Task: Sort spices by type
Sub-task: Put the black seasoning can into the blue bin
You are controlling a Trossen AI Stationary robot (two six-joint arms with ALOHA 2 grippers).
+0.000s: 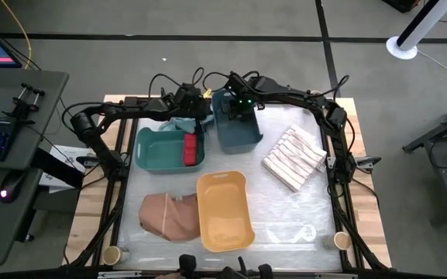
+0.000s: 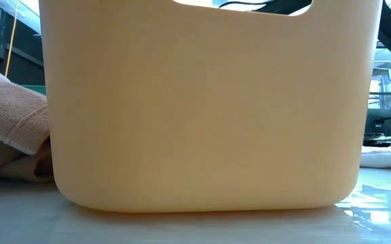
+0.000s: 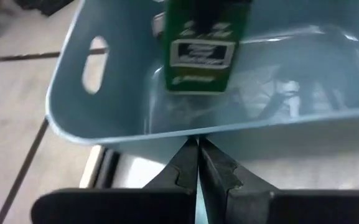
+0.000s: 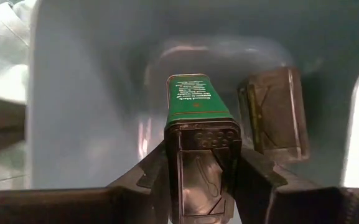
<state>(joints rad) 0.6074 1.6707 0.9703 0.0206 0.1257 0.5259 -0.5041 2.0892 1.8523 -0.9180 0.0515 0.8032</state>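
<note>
the green spice tin (image 4: 195, 99) carries white lettering on its face, but none of it reads clearly from either wrist view. the right gripper (image 4: 198, 163) has its fingers closed tight on that tin's dark cap end and holds it inside the blue bin (image 1: 237, 130), at the upper middle of the high view. a dark grey boxy tin (image 4: 274, 113) lies on the blue bin's floor just beside the green one. from the left wrist view the green tin (image 3: 199, 46) hangs upright over the bin's inside.

the left gripper (image 3: 197, 163) sits just outside the blue bin's rim with its fingers pressed together, holding nothing. red boxy spices (image 1: 190, 149) stand along the right edge of the green bin (image 1: 156, 150), left of centre. the yellow bin (image 1: 225, 211), lower centre, shows no contents i can make out. a tan cloth (image 1: 169, 214) lies against its left side, and a striped cloth (image 1: 293, 158) is to the right.
</note>
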